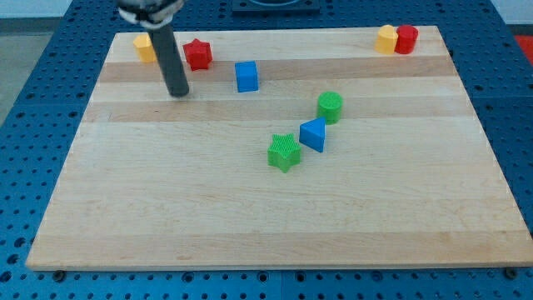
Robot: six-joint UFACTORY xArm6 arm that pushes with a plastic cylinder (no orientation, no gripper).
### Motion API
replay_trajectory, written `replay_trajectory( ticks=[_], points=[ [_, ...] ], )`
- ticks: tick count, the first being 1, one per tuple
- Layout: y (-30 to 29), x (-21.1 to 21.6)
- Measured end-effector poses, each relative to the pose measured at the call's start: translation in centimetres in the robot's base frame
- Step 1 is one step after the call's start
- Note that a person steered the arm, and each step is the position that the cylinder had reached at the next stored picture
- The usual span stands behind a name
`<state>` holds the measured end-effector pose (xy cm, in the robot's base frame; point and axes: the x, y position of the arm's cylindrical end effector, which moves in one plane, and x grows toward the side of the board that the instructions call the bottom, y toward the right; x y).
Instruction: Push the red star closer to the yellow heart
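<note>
My tip (178,93) rests on the tabletop (250,217), a plain rod end with nothing that opens or closes. The red star (197,54) lies just toward the view's top and right of it, apart from the rod. One point of the star aims toward the view's top, and it has no long axis. The yellow pentagon (144,47) sits at the view's left of the rod, partly hidden, near the tabletop's top-left corner; little room remains beyond it.

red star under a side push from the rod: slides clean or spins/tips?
The red star looks low and flat-based, so it probably slides rather than tips. Its points likely make it spin if my tip hits off-centre. The smooth wooden board suggests little drag.
</note>
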<state>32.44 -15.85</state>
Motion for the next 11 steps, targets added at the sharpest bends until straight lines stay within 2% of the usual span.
replay_trajectory(
  ticks=[2, 3, 4, 5, 6, 7, 8, 11],
  points=[
    [0.0, -7.3],
    [-0.8, -7.6],
    [-3.0, -11.3],
    [-2.6, -13.2],
    [-2.6, -12.5],
    [-1.3, -9.7],
    [3.8, -7.1],
    [24.3, -5.4]
  ],
)
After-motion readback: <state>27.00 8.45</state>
